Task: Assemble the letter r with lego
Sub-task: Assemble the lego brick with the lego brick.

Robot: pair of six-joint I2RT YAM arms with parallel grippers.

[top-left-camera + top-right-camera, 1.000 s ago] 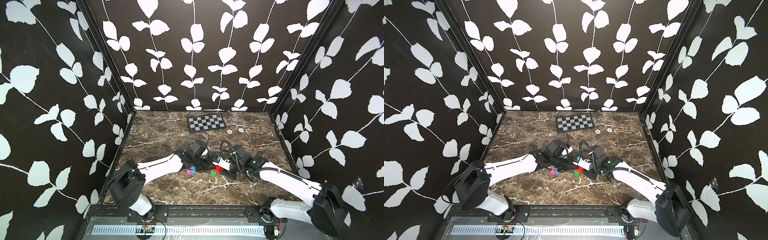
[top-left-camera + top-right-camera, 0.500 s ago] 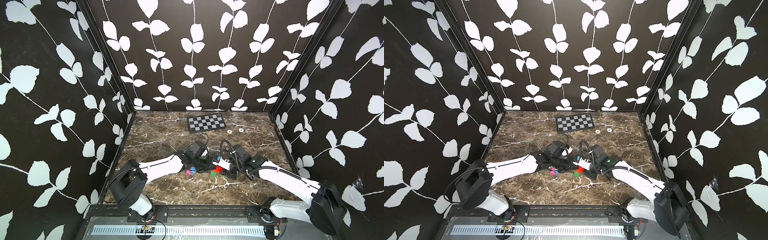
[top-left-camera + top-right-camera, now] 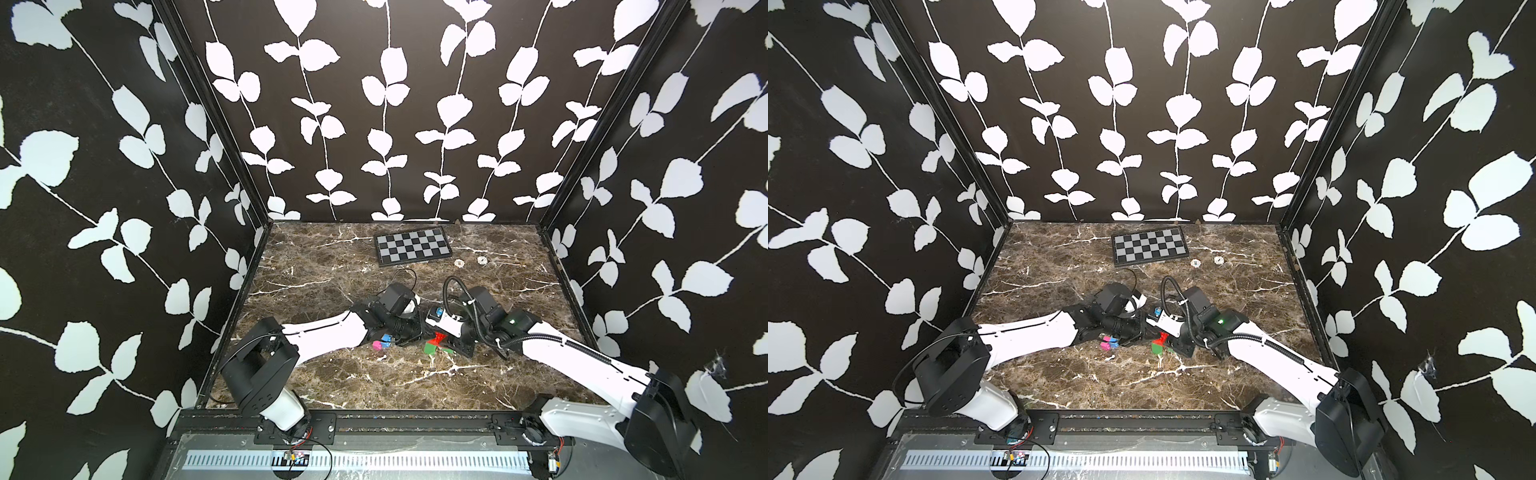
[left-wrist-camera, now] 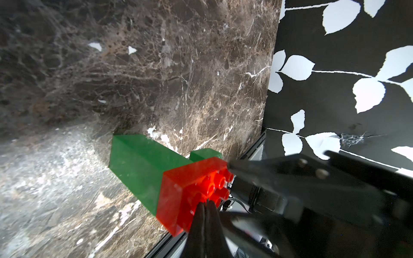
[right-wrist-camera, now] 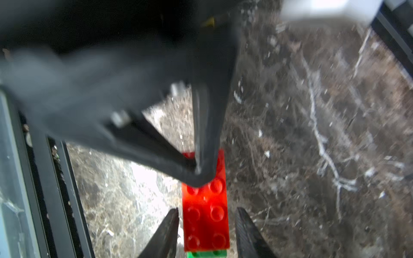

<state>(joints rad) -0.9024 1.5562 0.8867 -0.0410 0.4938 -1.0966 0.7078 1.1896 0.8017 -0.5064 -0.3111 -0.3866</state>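
Blurred left pincer (image 5: 197, 173), green brick (image 5: 206, 254) cut off at edge

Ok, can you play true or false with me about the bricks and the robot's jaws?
The red brick sits on a green brick. True.
The left jaws are wide open. False: they are shut, tips on the red brick.
The right jaws stand open either side of the red brick. True.
The pink brick is stacked on the red one. False: it lies on the table beside a blue brick.
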